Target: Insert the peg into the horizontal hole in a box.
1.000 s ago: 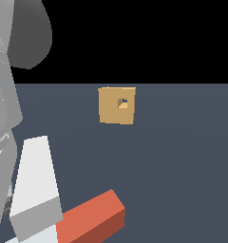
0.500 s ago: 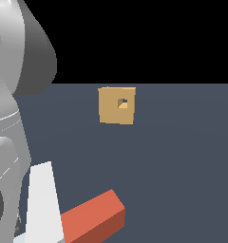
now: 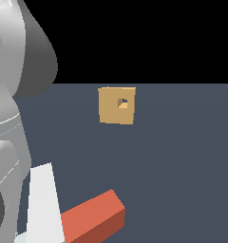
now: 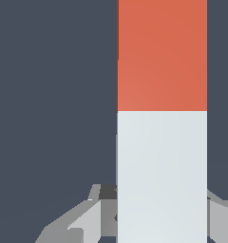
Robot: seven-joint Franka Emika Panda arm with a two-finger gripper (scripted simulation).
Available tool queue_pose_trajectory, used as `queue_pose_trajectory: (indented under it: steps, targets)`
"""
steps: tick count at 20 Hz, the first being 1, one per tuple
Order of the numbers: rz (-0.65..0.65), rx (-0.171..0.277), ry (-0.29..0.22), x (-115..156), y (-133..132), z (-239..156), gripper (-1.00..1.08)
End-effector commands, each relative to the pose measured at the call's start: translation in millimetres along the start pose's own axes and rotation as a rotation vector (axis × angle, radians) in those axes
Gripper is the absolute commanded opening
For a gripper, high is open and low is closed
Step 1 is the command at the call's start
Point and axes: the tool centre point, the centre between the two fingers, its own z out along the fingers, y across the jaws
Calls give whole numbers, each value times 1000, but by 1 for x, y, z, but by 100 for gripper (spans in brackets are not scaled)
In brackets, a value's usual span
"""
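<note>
Lower than a second ago, the arm (image 3: 16, 118) now fills the exterior view's left edge; peg (image 3: 87, 218) lies at lower left, orange half pointing right, well apart from the box (image 3: 117, 105) and its hole (image 3: 122, 103) at upper centre. Gripper (image 4: 158, 213) fingers (image 4: 82, 220) flank the white half; whether they clamp it cannot be told

Bare floor between peg (image 3: 90, 219) and box (image 3: 117, 105)
</note>
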Motion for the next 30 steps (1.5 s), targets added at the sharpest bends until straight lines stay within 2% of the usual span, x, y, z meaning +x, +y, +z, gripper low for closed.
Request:
queue_pose_trajectory:
  steps: [1, 5, 8, 12, 15, 18, 23, 26, 30]
  targets:
    - [0, 0, 0, 0, 0, 0, -100]
    - [-10, 0, 0, 4, -1, -1, -100]
    - [-41, 0, 0, 18, -6, -4, -100]
    - [-117, -1, -1, 51, -18, -12, -100]
    - [-204, -2, -2, 88, -35, -21, -100]
    - [-320, -3, -2, 134, -63, -32, -100]
    - [-545, -3, -2, 213, -130, -55, -100]
    - [-654, -3, -2, 245, -169, -65, -100]
    - [-761, -2, -1, 272, -211, -75, -100]
